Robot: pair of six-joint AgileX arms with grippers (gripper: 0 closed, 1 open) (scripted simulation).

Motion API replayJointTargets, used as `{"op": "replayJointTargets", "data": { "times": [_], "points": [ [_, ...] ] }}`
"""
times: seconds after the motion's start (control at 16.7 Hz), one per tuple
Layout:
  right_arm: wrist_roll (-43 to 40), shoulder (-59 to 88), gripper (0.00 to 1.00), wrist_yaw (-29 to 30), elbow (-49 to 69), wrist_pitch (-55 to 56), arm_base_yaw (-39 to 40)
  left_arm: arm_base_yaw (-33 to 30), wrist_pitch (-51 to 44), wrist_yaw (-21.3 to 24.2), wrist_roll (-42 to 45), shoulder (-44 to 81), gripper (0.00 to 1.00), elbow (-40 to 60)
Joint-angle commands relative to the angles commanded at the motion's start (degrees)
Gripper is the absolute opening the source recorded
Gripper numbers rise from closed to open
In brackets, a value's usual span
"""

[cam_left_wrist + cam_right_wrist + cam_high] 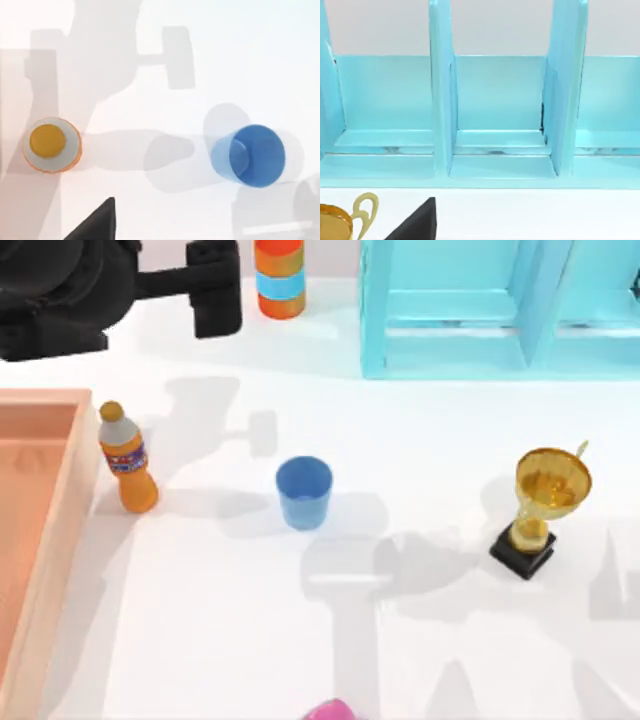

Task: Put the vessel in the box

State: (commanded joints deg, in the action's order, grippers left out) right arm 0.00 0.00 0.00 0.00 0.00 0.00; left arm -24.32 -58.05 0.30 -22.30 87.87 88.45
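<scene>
A white worktop point(300, 640) carries everything. At its left edge sits the box point(55, 530), with an orange bottle point(127, 459) just beside its wall. My left arm reaches in from the top left, its tool point(214, 288) held high above the worktop's far side; I cannot tell whether its fingers are apart. The vessel point(304, 492) stands upright mid-worktop, apart from the box. Farther right stand a turquoise shelf point(500, 305) and a gold trophy point(541, 505)
</scene>
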Motion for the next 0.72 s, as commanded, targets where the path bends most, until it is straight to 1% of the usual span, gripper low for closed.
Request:
{"op": "replayJointTargets", "data": {
  "times": [0.24, 0.42, 0.6, 0.72],
  "points": [
    [0.0, 0.0, 1.0, 0.0, 0.0, 0.0, 0.0, -5.7, -14.0, 0.0, -5.6, 21.7, 1.0, 22.2],
    [0.0, 0.0, 1.0, 0.0, 0.0, 0.0, 0.0, -9.2, -22.7, 0.0, -9.1, 35.5, 1.0, 36.4],
    [0.0, 0.0, 1.0, 0.0, 0.0, 0.0, 0.0, -11.8, -29.2, 0.0, -11.8, 45.9, 1.0, 46.9],
    [0.0, 0.0, 1.0, 0.0, 0.0, 0.0, 0.0, -12.9, -32.1, 0.0, -13.0, 50.5, 1.0, 51.6]
  ]
}}
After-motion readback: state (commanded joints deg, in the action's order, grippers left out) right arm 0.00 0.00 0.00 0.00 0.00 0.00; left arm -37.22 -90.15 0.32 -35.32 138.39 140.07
